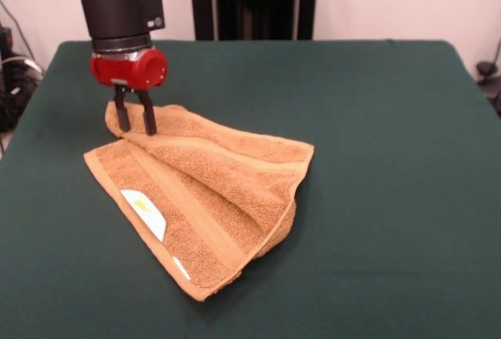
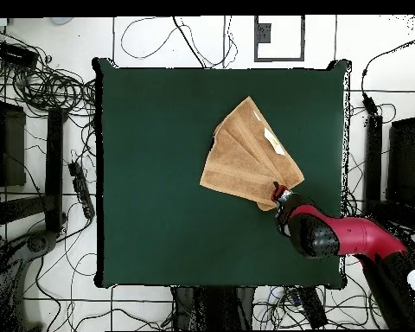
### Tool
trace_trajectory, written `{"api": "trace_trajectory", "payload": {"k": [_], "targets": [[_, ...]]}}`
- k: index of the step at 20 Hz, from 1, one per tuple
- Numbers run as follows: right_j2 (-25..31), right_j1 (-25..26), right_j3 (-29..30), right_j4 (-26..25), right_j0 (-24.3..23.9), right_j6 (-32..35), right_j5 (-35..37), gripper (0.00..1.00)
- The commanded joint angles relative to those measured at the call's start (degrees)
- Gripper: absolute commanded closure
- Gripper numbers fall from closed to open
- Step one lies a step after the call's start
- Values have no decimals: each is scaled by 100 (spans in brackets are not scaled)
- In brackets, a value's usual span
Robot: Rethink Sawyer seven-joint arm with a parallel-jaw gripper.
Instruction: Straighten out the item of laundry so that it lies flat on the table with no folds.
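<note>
So we've got the gripper (image 1: 135, 120) down at the towel (image 1: 211, 198)'s 11 o'clock corner, fingers a bit apart straddling the edge, not pinched yet. Towel's folded over itself, sitting left of center on the table (image 1: 391, 159); we reckon that corner's the handle for unfolding.

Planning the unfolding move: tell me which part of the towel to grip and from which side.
Grip the towel at the corner of its folded-over upper layer, where the claw already stands, coming straight down from above. That corner lies raised on the lower layer, so its edge looks free to pinch, and green table lies open beyond it for pulling the fold out. The claw looks open.
</note>
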Motion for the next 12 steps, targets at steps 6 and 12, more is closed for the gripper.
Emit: {"api": "trace_trajectory", "payload": {"k": [6,12], "targets": [[-159,-655,117,-127,368,-216,129,0],[-117,-697,123,-124,350,-257,139,0]]}}
